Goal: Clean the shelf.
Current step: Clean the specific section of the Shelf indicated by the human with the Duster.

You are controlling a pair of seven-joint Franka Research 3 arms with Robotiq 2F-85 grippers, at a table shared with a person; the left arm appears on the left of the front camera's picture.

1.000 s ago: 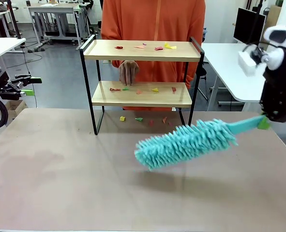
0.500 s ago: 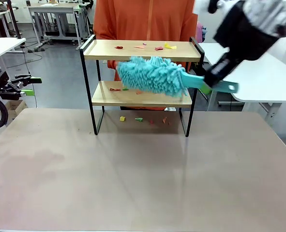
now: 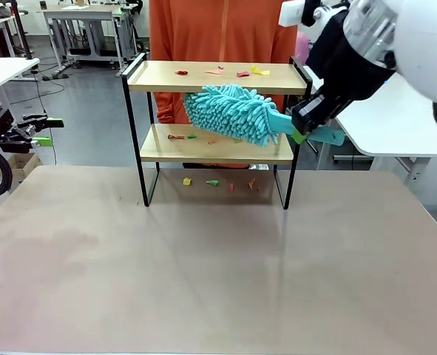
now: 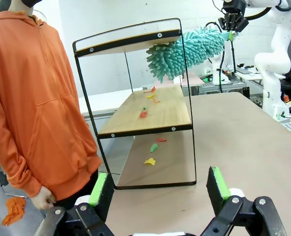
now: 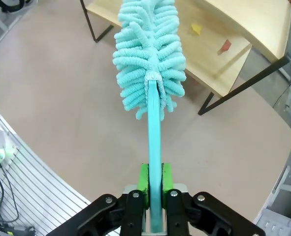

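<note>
Right gripper (image 5: 154,183), pinching the duster (image 3: 229,112) handle, is holding the head in from 3 o'clock at the shelf (image 3: 159,80) front, likely to sweep lower-board scraps (image 3: 236,137); left gripper (image 4: 159,191) is idling, spread.

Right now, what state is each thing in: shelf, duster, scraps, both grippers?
Shelf: upright, scraps on both boards.
Duster: held by its handle, head raised at the shelf front, between the boards.
Scraps: loose on both boards and on the table underneath.
Right gripper: shut on the duster handle.
Left gripper: open, empty.
</note>
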